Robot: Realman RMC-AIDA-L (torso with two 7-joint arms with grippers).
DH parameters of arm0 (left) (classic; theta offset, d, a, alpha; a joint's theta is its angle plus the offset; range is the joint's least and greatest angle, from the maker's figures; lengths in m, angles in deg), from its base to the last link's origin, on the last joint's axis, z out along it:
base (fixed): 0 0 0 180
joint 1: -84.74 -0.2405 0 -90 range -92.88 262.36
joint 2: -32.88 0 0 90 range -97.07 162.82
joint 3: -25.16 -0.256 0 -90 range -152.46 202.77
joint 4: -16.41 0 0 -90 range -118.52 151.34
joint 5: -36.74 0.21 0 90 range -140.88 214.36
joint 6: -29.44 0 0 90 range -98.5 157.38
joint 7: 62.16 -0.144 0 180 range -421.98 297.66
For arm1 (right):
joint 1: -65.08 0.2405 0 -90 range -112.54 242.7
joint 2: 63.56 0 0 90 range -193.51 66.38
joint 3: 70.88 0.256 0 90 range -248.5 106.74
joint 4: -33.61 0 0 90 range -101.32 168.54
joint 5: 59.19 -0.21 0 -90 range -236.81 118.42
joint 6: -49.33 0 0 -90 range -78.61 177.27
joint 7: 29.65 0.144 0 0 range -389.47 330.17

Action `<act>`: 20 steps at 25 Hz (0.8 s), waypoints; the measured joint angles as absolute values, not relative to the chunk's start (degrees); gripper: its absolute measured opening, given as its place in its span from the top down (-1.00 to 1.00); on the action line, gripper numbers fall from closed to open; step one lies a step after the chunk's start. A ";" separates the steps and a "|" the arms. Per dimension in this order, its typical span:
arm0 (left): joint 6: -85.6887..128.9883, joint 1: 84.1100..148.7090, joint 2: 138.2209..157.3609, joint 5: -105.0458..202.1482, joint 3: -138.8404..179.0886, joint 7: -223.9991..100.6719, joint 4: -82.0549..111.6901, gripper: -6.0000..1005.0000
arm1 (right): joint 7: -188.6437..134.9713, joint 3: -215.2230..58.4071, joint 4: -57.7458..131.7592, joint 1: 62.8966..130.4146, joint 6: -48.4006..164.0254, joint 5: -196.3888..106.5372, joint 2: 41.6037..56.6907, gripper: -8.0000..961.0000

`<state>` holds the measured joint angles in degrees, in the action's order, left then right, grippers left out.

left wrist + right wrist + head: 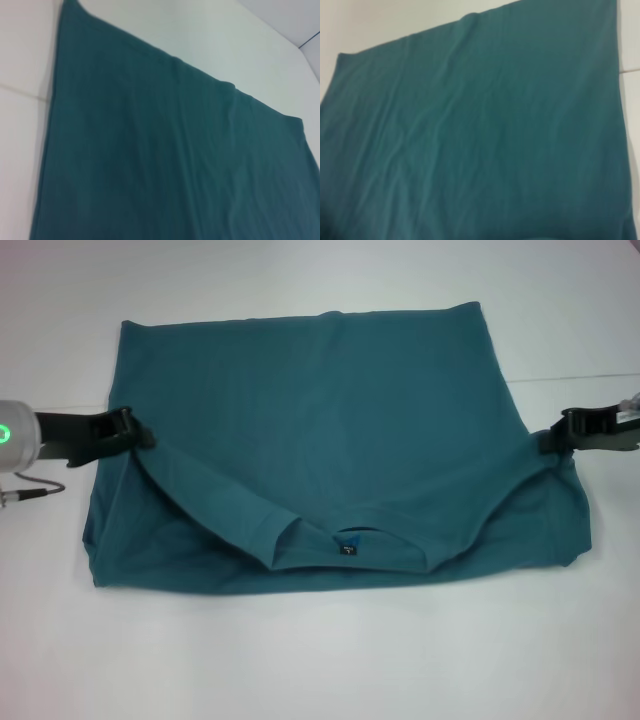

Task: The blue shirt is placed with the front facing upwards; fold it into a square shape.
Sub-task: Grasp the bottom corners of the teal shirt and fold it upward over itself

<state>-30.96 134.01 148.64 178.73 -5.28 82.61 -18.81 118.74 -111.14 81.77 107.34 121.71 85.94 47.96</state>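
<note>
Shirt (320,430) soft, limp, light. My left hand (140,437) and right hand (556,440) clamped on its side edges; I'd grip hems.

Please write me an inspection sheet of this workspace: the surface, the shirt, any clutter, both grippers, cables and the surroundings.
Surface: white table, a thin seam line across it.
Job's things: blue shirt lies folded over itself; collar with a small dark label at the near edge; no lettering shows.
Clutter: nothing seen.
Grippers: left gripper at the shirt's left edge, right gripper at its right edge, each at a fold corner.
Cables: grey cable near the left arm, off the shirt.
Surroundings: a pale surface with a dark line beyond the table.
</note>
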 joint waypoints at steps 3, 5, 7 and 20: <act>-28.60 134.37 149.16 178.71 -6.17 81.22 -18.66 0.98 | 118.72 -113.65 80.85 107.47 117.05 85.93 48.65 0.94; -24.99 135.37 149.34 178.68 -8.90 80.47 -17.86 0.98 | 118.62 -114.96 80.23 107.73 114.11 85.94 49.01 0.94; -23.22 135.86 149.35 178.68 -10.40 80.37 -17.55 0.98 | 118.57 -116.10 79.45 108.13 111.05 85.96 49.17 0.94; -11.88 137.08 149.39 178.77 -18.90 78.71 -17.34 0.98 | 118.90 -120.87 72.97 113.16 96.66 91.42 49.43 0.94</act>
<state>-11.88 137.08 149.39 178.77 -18.90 78.71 -17.34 118.90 -120.87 72.97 113.16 96.66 91.42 49.43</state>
